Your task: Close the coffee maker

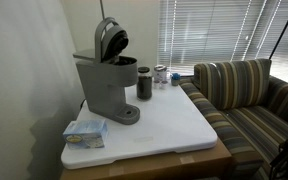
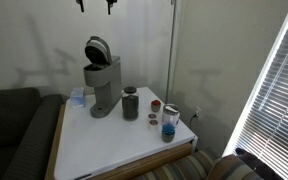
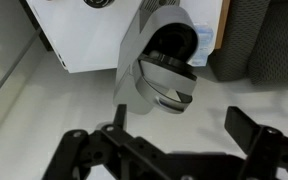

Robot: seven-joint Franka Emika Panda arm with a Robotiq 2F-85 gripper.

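The grey coffee maker (image 1: 106, 88) stands on the white table (image 1: 174, 125), toward the wall side. Its rounded dark-lined lid (image 1: 110, 40) is tipped up and open. It shows in both exterior views, and in this one (image 2: 102, 85) the lid (image 2: 97, 50) is also raised. In the wrist view I look down on the coffee maker (image 3: 149, 50) and its open lid (image 3: 169, 75). My gripper (image 3: 182, 125) is open and empty, high above the machine. Only its fingertips (image 2: 95, 5) show at the top edge of an exterior view.
A dark cylindrical jar (image 1: 144, 83) stands right beside the machine. Small jars and cups (image 2: 169, 122) stand near the table's far corner. A blue-and-white packet (image 1: 85, 132) lies by the machine's base. A striped sofa (image 1: 249, 100) borders the table, with window blinds (image 1: 214, 30) behind it.
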